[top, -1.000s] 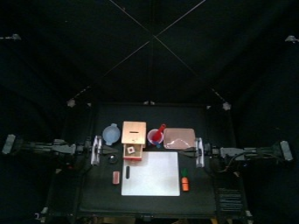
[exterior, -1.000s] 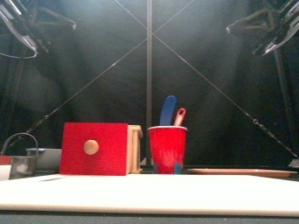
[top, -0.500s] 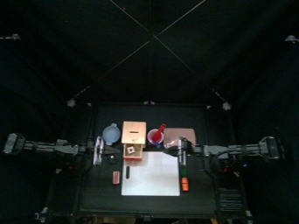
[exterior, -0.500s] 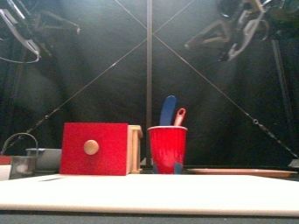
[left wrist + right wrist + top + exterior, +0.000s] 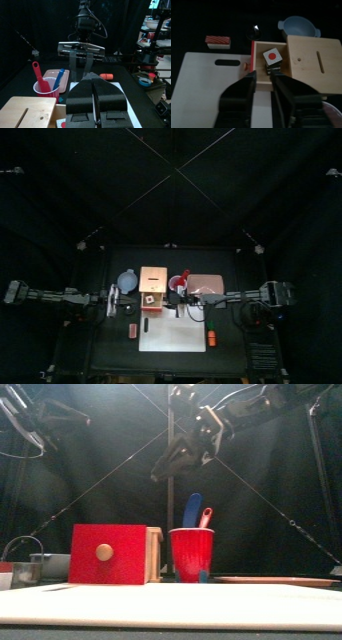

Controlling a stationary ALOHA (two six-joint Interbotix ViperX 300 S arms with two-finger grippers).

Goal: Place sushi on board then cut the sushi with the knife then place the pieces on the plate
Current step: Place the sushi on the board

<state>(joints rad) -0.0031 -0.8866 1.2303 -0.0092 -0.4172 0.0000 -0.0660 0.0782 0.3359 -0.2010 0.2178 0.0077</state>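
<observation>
The wooden box [image 5: 154, 278] has its red drawer [image 5: 151, 303] pulled out, and in it lies a dark toy with a white face and a red dot [image 5: 272, 56], apparently the sushi. My right gripper [image 5: 189, 306] hangs high over the drawer's right side; its jaws stand apart and hold nothing [image 5: 263, 72]. The white board [image 5: 174, 326] lies at the front with an orange piece [image 5: 211, 338] just beyond its right edge. A red cup [image 5: 191, 554] holds the blue knife [image 5: 193, 509] and a red knife [image 5: 205, 516]. The pink tray [image 5: 207, 284] lies at the back right. My left gripper [image 5: 93, 92], shut and empty, rests at the left.
A blue-grey bowl [image 5: 126, 281] stands left of the box. A red-and-white striped toy [image 5: 131, 330] lies on the table left of the board. A metal cutter [image 5: 254, 32] sits near the bowl.
The right arm has swung in from the right side to the middle, above the open drawer, and its jaws have parted. The left arm has not moved.
</observation>
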